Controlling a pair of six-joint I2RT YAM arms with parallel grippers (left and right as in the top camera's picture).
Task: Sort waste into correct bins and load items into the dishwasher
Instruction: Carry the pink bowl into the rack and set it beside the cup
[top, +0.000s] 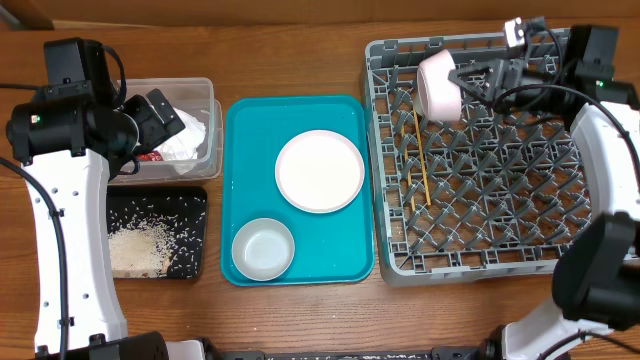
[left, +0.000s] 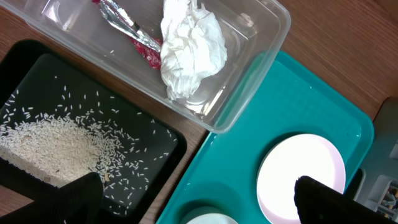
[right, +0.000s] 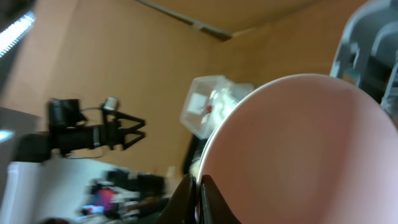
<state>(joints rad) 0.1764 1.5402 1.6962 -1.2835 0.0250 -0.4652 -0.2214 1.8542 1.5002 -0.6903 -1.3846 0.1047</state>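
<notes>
The right tool (top: 458, 78) is clamped on a pink bowl (top: 437, 85), held on edge over the far left corner of the dish rack (top: 480, 210) — chopsticks (top: 420, 165) lie in the rack nearby. The left tool (top: 165, 110) stands apart above the clear tub (left: 267, 25), which contains the tissue (left: 189, 50) and wrapper (left: 134, 34).

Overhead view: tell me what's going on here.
The right gripper is shut on a pale pink round bowl, held on edge over the grey pegged dish rack. The open left gripper hovers over the clear plastic tub holding a crumpled white tissue and a red-and-white wrapper. A white plate and a whitish bowl wait on the teal tray.
</notes>
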